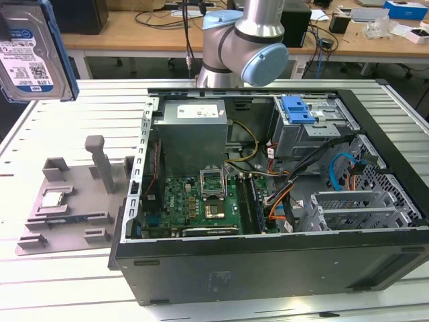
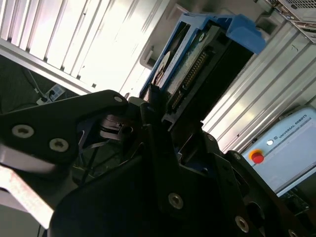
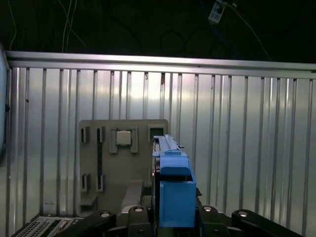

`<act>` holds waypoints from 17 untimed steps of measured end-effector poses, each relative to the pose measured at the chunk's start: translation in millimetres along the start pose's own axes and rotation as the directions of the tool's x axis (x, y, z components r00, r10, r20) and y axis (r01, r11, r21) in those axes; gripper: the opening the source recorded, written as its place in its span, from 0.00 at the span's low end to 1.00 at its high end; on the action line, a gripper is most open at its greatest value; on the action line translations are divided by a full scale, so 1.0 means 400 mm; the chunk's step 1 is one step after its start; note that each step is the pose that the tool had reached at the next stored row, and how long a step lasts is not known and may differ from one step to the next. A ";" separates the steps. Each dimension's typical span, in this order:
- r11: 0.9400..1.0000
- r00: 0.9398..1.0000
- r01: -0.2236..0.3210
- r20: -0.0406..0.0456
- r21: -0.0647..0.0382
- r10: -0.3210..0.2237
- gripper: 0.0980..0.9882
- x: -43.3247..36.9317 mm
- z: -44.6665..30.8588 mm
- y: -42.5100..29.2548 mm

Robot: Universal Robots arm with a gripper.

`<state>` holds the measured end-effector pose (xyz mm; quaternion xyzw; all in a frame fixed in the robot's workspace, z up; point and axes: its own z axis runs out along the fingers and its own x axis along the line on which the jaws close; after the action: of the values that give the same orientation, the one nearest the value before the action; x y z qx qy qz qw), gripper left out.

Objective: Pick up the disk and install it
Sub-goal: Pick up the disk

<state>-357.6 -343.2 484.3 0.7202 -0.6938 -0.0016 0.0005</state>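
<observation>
high at the exterior view's left, hand gripping the disk, white-and-blue label

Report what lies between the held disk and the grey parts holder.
The stretch is bare: in the exterior view, just slatted tabletop runs between the disk and the grey parts holder.

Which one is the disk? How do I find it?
Find the big open black computer case, then the grey tray beside it on the exterior view's left. High above that tray is the disk: flat and silver, with a white label and a blue frame, unlike the small square chip on the tray.
</observation>
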 end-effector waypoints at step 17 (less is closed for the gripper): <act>1.000 1.000 0.000 0.000 0.000 0.000 0.30 -0.001 -0.086 0.000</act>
<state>-357.6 -343.0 518.5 0.7202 -0.6938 -0.0016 0.0005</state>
